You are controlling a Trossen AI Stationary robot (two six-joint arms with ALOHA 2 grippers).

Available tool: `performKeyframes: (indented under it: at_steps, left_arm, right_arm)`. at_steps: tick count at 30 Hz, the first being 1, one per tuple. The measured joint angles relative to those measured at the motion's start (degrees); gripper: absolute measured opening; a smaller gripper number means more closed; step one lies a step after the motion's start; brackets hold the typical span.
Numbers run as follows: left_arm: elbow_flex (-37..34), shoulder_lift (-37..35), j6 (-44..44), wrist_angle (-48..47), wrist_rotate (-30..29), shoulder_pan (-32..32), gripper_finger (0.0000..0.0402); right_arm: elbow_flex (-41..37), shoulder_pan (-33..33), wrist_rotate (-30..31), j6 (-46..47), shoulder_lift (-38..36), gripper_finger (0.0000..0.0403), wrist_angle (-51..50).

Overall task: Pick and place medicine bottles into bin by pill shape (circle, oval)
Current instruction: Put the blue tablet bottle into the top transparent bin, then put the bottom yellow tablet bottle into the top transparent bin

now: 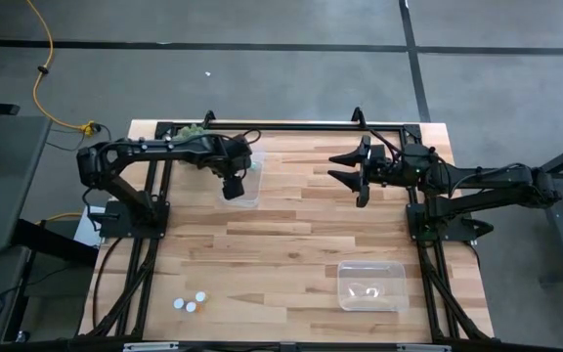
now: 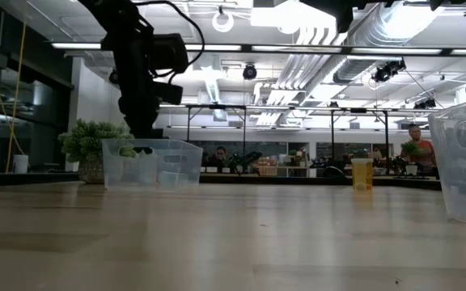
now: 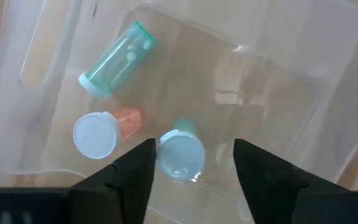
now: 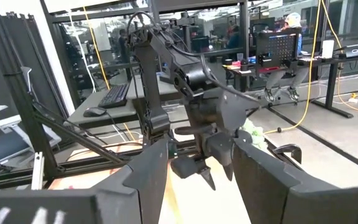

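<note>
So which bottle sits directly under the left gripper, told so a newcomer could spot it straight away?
Start at the clear bin at the table's far left, under the left gripper, whose jaws stand open. Three bottles lie inside it. The one meant is the pale blue-capped bottle between the fingers, cap facing the camera; its neighbours are a white-capped orange bottle and a teal bottle lying on its side.

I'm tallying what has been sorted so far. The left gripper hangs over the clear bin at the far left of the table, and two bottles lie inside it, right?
Not quite: the left wrist view shows three bottles in that clear bin, not two: a teal one, a reddish one and a pale blue one. The left gripper does hang over it, fingers apart.
</note>
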Motion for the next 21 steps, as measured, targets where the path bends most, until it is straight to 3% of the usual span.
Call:
performKeyframes:
  at_steps: [6,11,16,21]
  left_arm:
    - [1.38,-4.77,-0.7,-2.66,1.35,0.0,0.0247]
    - [6.48,-11.28,-4.35,-3.19,3.06,-0.1,0.0252]
    - [8.24,-21.15,-12.14,8.08,7.47,-1.21,0.025]
    - [6.18,-30.16,-15.13,24.94,8.02,-6.27,0.025]
  right_arm:
    - [0.0,0.0,0.0,0.0,0.0,0.017,0.0]
    - [0.0,0.0,0.0,0.0,0.0,0.017,0.0]
    - [0.0,0.0,0.0,0.0,0.0,0.017,-0.02]
    - [0.0,0.0,0.0,0.0,-0.02,0.017,0.0]
